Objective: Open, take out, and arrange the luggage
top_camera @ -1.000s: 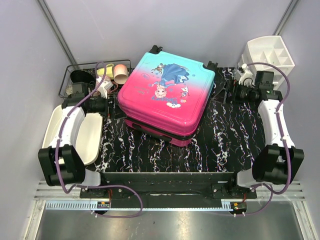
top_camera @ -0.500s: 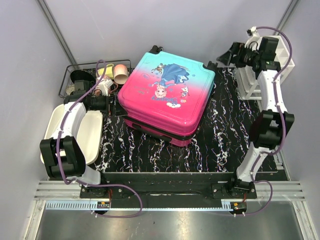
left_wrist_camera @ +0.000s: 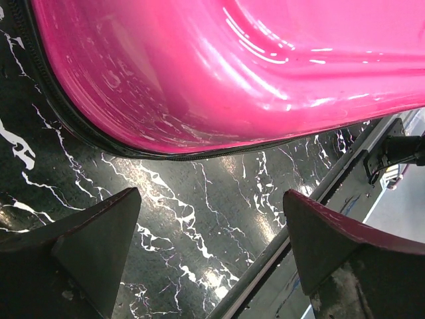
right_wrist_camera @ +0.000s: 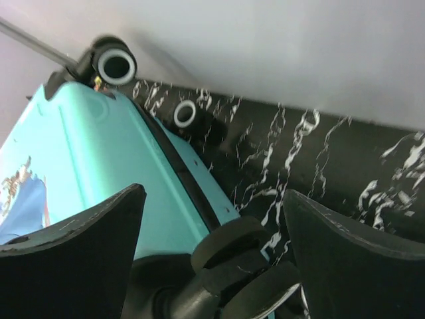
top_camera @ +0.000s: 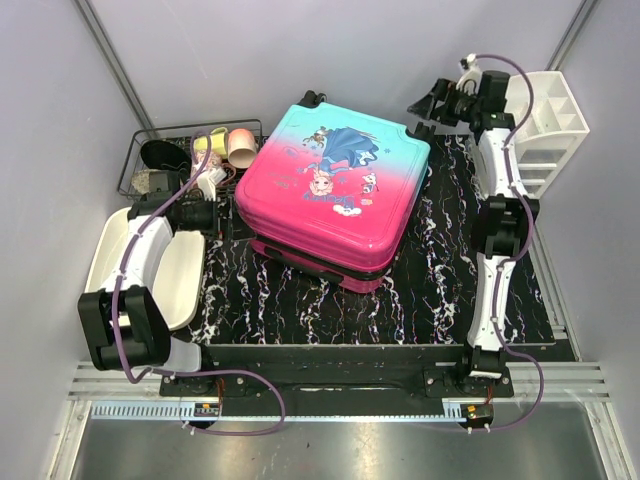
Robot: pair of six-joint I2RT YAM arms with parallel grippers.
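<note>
The luggage [top_camera: 335,195] lies flat and closed in the middle of the mat, its teal end at the back and its pink end toward me. My left gripper [top_camera: 228,216] sits low at its left side. In the left wrist view that gripper [left_wrist_camera: 212,226] is open, with only mat between the fingers and the pink shell [left_wrist_camera: 232,66] just ahead. My right gripper [top_camera: 422,103] reaches to the far right corner of the luggage. It is open [right_wrist_camera: 212,219], and a black wheel [right_wrist_camera: 236,256] stands between its fingers without being gripped.
A wire basket [top_camera: 135,160] with cups stands at the back left. A white tub [top_camera: 175,275] lies under the left arm. The white drawer organizer [top_camera: 545,120] stands at the back right, just behind the right arm. Two more wheels [right_wrist_camera: 116,64] show along the back edge.
The right arm has swung up from the luggage's right side and stretched to its far right corner, by the wheel. The left arm has barely shifted.
</note>
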